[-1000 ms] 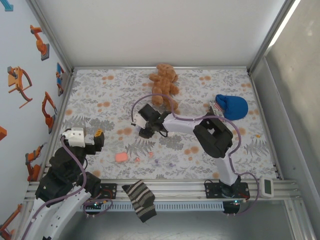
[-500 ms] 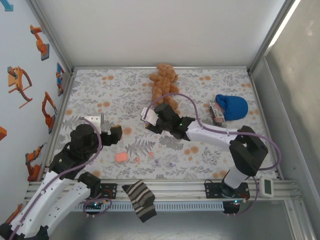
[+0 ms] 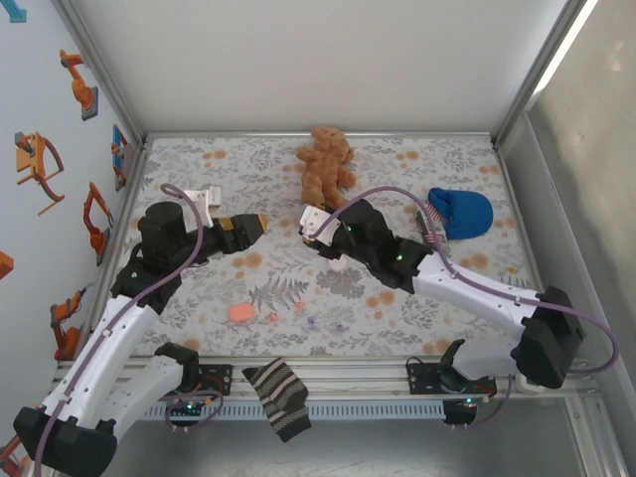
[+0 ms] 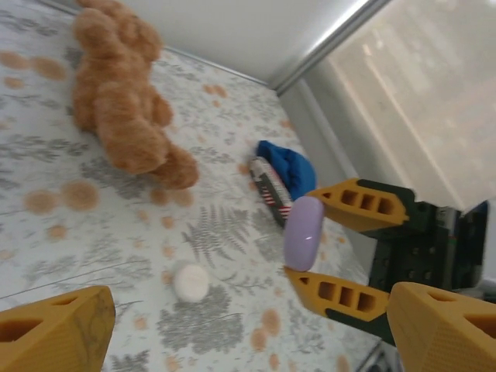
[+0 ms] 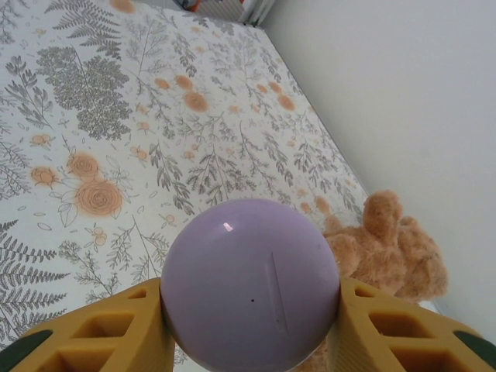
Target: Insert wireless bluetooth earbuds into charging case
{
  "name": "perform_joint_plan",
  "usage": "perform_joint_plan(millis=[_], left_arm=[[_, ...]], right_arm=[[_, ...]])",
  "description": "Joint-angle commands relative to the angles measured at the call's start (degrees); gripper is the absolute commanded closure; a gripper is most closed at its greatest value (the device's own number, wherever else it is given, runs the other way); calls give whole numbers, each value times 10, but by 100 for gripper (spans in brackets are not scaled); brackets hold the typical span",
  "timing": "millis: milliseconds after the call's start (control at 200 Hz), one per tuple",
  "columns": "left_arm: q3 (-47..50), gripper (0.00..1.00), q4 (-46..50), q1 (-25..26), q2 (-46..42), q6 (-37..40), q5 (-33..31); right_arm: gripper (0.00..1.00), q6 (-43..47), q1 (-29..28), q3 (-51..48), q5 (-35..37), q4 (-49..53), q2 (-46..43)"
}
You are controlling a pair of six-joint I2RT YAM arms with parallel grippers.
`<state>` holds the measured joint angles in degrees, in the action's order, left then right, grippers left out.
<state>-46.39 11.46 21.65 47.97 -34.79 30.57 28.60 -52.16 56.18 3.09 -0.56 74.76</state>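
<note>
**Purple disc held up, pink case not yet in hand**

A flowered surface inside white walls carries everything here. The right jaws are pinching a flat purple disc by its edges and hold it up above the surface. A brown teddy bear sits just behind them, and a blue cloth item lies further off on their right side. The left jaws are spread wide with nothing between them. They face the right jaws and the disc, with a gap between. A small white disc lies on the surface under the right jaws.

The pink case lies well apart from both jaws, on their near side, closer to the left jaws. The earbuds are tiny bits scattered just beside it, toward the side of the right jaws. Whether the case is open I cannot tell.

The case is probably light, hard and smooth, so it may slide or turn when pinched. I would take it across its two long sides, low on the bottom half, so the hinge stays free. The earbuds look very light and could easily be flicked away. Each one probably needs a gentle pinch from above with the very tips.
</note>
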Motion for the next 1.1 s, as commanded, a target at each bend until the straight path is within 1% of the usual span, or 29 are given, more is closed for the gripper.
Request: perform_joint_plan(millis=[0, 150, 285, 371, 551, 766, 1092], left_arm=[[-3, 14, -76, 1, 15, -42, 113], [-2, 15, -79, 21, 32, -40, 111], [1, 16, -100, 54, 51, -37, 101], [-5, 16, -98, 65, 61, -30, 90], [-7, 18, -110, 74, 84, -33, 78], [-7, 24, -138, 91, 117, -45, 78], [-8, 33, -159, 102, 141, -50, 80]], right_arm=[[56, 20, 3, -3, -17, 10, -23], [57, 22, 3, 15, -25, 47, -27], [57, 19, 2, 17, -29, 44, -30], [57, 16, 2, 19, -30, 45, -31], [57, 13, 0, 18, -31, 41, -34], [57, 6, 0, 15, -38, 28, -43], [57, 2, -2, 14, -42, 24, -52]])
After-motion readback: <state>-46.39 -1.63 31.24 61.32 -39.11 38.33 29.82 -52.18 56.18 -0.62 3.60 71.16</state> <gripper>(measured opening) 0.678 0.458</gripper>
